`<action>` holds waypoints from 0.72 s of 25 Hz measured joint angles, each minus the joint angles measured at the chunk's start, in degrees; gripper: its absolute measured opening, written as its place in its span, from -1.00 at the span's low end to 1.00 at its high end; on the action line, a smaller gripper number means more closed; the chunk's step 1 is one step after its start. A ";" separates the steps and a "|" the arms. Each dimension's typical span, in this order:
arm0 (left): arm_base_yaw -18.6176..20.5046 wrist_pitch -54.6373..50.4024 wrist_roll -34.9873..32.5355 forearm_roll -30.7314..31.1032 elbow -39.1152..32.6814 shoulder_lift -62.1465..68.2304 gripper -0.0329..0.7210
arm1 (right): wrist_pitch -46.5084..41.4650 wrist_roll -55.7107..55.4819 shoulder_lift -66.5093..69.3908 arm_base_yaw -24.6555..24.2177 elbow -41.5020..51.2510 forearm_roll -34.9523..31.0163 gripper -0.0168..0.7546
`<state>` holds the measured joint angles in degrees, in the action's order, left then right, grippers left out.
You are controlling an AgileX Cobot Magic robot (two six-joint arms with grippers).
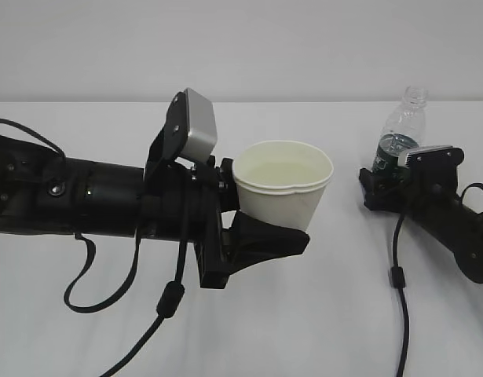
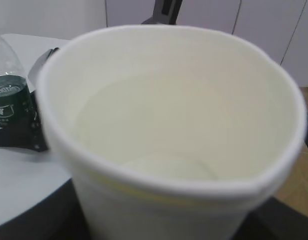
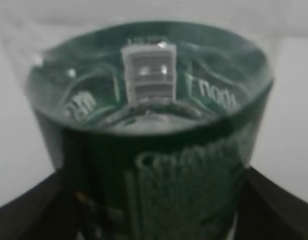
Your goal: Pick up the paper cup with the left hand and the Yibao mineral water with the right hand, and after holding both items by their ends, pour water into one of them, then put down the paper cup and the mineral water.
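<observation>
Level above the counter point(image 1: 320, 330), the left claw point(image 1: 261, 224) clamps one paper cup point(image 1: 282, 184). The right claw point(image 1: 390, 184) lies low around one Yibao mineral water bottle point(image 1: 400, 133); I cannot tell whether it grips.

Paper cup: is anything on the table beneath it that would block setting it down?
Nothing visible does. The paper cup is in the left tool above bare white table; the water bottle stands far right.

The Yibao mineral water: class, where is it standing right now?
In the exterior view the Yibao mineral water stands upright on the white table, far right, between the right hand's fingers, well apart from the paper cup.
</observation>
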<state>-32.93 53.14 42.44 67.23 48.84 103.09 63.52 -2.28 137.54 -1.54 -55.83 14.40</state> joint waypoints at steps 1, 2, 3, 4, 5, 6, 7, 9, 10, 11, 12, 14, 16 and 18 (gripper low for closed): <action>0.00 -0.11 0.00 0.00 0.00 0.00 0.30 | -0.13 0.00 0.00 0.00 0.03 0.11 0.64; 0.00 -0.11 0.00 0.00 0.00 0.00 0.30 | -0.13 0.00 0.00 0.00 0.03 0.24 0.66; 0.00 -0.11 0.00 0.00 0.00 0.00 0.30 | -0.13 0.00 0.00 0.00 0.03 0.26 0.67; 0.00 -0.11 0.00 0.00 0.00 0.00 0.30 | -0.13 0.00 0.00 0.00 0.03 0.36 0.68; 0.00 -0.11 0.00 0.00 0.00 0.00 0.30 | -0.03 0.00 0.00 0.00 0.12 0.36 0.69; 0.00 -0.11 0.00 0.00 0.00 0.00 0.30 | -0.03 0.00 0.00 0.00 0.25 0.47 0.69; 0.00 -0.11 0.00 0.00 0.00 0.00 0.30 | 0.39 0.00 0.00 0.00 0.50 0.47 0.69; 0.00 -0.11 0.00 0.00 0.00 0.00 0.30 | 1.24 0.00 0.00 0.00 1.00 0.47 0.69; 0.00 -0.11 0.00 0.00 0.00 0.00 0.30 | 1.71 0.00 0.00 0.00 1.21 0.47 0.69; 0.00 -0.11 0.00 0.00 0.00 0.00 0.30 | 2.19 0.00 0.00 0.00 1.45 0.47 0.69; 0.00 -0.11 0.00 0.00 0.00 0.00 0.30 | 2.61 0.00 0.00 0.00 1.61 0.47 0.69; 0.00 -0.11 0.00 0.00 0.00 0.00 0.30 | 3.08 -0.10 0.00 0.00 1.96 0.47 0.70; 0.00 -0.18 0.00 0.00 0.00 0.00 0.30 | 3.44 -0.10 0.00 0.00 2.32 0.47 0.70; 0.00 -0.18 0.00 0.00 0.00 0.00 0.30 | 3.74 -0.10 0.00 0.00 2.46 0.47 0.70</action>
<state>-32.93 52.97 42.44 67.23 48.84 103.09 67.26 -2.38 137.54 -1.54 -53.38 14.87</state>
